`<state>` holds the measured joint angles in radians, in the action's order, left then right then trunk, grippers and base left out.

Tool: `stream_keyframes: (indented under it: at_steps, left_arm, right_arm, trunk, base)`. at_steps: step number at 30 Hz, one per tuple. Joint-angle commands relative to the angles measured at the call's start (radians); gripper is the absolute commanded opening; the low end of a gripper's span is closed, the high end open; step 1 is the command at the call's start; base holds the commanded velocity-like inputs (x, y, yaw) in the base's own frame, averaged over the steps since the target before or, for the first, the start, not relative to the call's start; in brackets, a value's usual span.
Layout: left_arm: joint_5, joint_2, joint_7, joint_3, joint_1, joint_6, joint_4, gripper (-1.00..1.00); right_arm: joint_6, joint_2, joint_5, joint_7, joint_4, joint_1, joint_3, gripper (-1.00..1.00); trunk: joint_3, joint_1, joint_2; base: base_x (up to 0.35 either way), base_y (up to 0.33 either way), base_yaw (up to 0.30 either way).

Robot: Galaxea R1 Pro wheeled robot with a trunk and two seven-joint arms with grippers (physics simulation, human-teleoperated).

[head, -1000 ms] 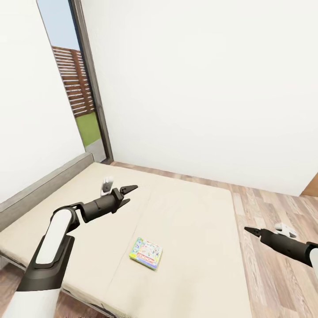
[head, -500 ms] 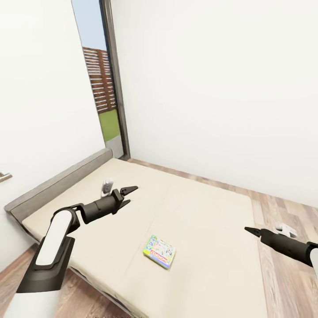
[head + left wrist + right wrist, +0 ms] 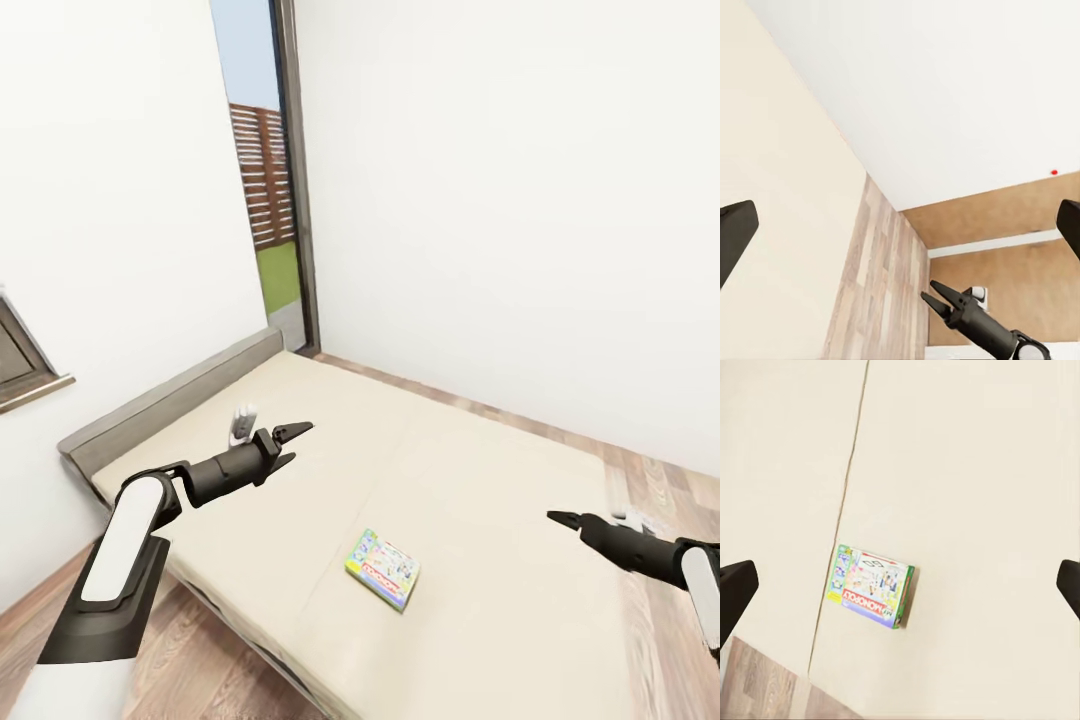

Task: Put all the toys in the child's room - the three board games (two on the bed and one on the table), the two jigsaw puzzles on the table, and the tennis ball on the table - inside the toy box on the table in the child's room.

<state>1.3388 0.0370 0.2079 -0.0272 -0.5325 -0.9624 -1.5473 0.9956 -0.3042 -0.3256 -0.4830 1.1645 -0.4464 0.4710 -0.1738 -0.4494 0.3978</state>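
Observation:
A white-green Monopoly board game lies flat on the cream mattress of the bed, near its front edge. The right wrist view looks down on the same box on the mattress. My left gripper hangs open over the mattress, up and to the left of the box, holding nothing. My right gripper is open and empty above the bed's right part, well to the right of the box. The left wrist view catches it over the wood floor. The toy box and the table are out of view.
A grey headboard runs along the bed's left side under a white wall. A tall glass door shows a fence and grass. A window frame sits at far left. Wood-plank floor lies right of the bed.
The whole picture has slid to the right, so the camera has turned left; a window frame came in at the left. My left arm holds the same pose, my right arm has shifted a little to the left, and the box has not moved on the bed.

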Motion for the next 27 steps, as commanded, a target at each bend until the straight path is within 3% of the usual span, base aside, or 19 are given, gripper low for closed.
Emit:
stream_keyframes:
  at_steps: [1, 12, 27]
  left_arm:
    - [0.011, 0.000, 0.010, -0.001, -0.001, -0.003, 0.000, 1.00]
    - [0.010, -0.001, 0.010, 0.000, -0.001, -0.003, 0.000, 1.00]
    - [0.001, 0.000, 0.011, 0.001, 0.000, 0.000, 0.001, 1.00]
  right_arm:
    - [0.005, 0.000, 0.017, -0.007, -0.029, -0.017, 0.002, 1.00]
    - [0.005, -0.003, 0.138, -0.004, -0.173, -0.100, 0.003, 1.00]
    - [0.003, -0.004, 0.174, -0.005, -0.202, -0.118, 0.003, 1.00]
  trunk:
    - [-0.003, -0.001, 0.002]
    - [-0.010, -0.001, 0.002]
    - [-0.013, -0.001, 0.002]
  base:
    - [0.000, 0.000, 0.216]
    - [0.000, 0.000, 0.250]
    - [0.000, 0.000, 0.264]
